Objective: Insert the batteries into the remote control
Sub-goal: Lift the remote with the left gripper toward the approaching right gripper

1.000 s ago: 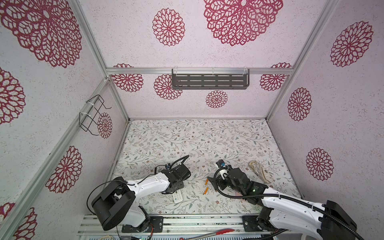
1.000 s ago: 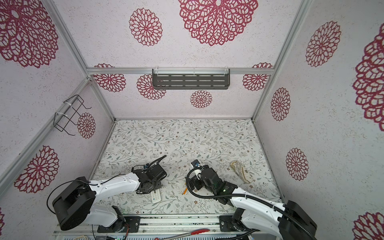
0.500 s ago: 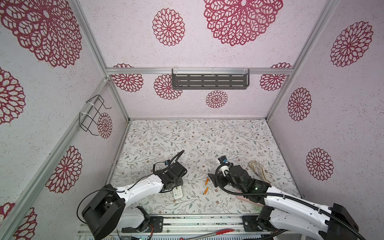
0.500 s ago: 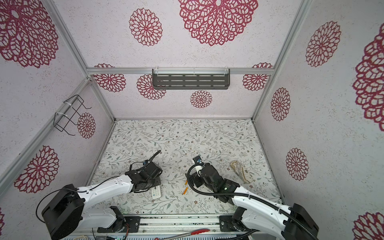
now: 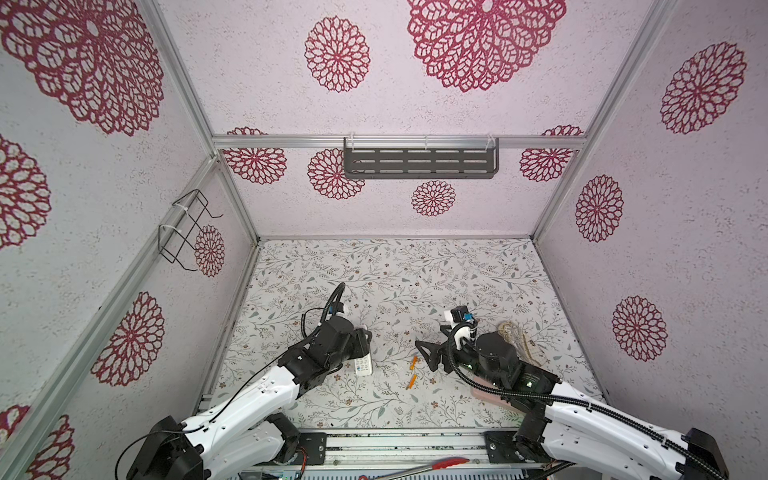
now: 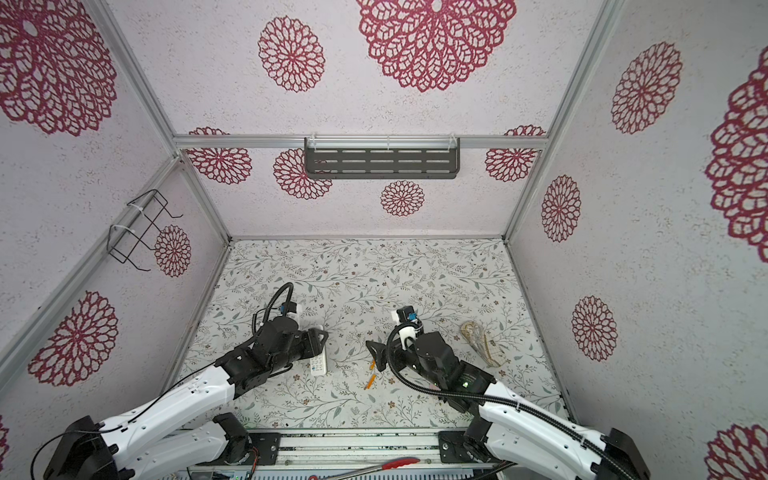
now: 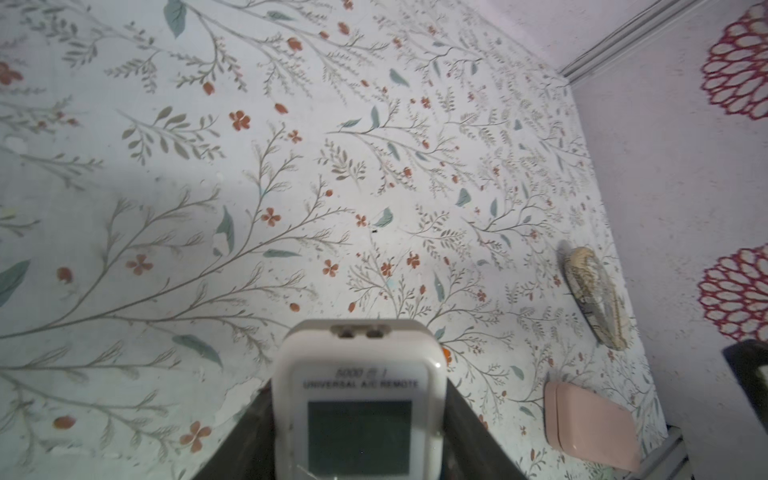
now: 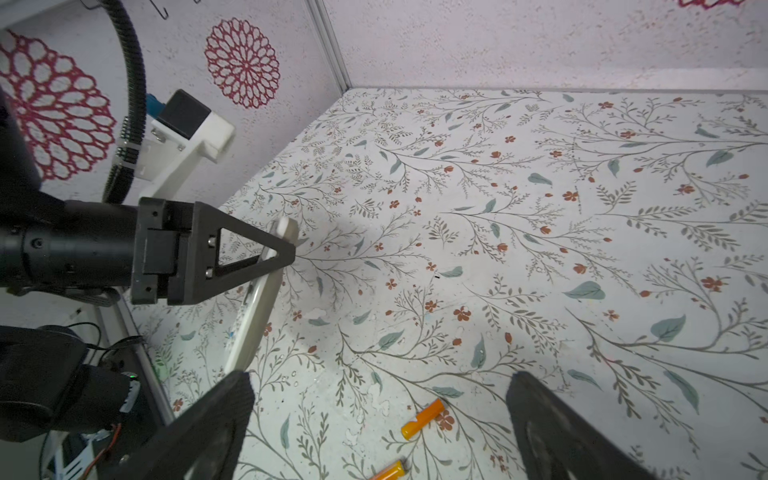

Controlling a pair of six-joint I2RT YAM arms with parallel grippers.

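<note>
The slim white remote control (image 5: pixel 363 366) (image 6: pixel 318 365) is held in my left gripper (image 5: pixel 365 347) (image 7: pixel 359 440), which is shut on its sides. Its grey display faces the left wrist camera. In the right wrist view the remote control (image 8: pixel 257 307) shows edge-on and tilted, its upper end between the left fingers (image 8: pixel 249 253). Two orange batteries (image 5: pixel 412 363) (image 5: pixel 411 381) lie on the floral table, to the right of the remote. My right gripper (image 5: pixel 428 356) (image 8: pixel 378 386) hangs wide open just beside them, empty. Both batteries (image 8: pixel 422 419) (image 8: pixel 388 471) lie between its fingers' line of sight.
A pink rounded pad (image 7: pixel 590 428) (image 5: pixel 490 395) lies under the right arm near the front. A beige oval bundle (image 5: pixel 515 340) (image 7: pixel 594 299) lies near the right wall. A red-handled tool (image 5: pixel 449 462) rests on the front rail.
My left gripper has carried the remote a little away from the front edge, and the left arm has swung round. The right gripper has risen and tilted and stays open.
</note>
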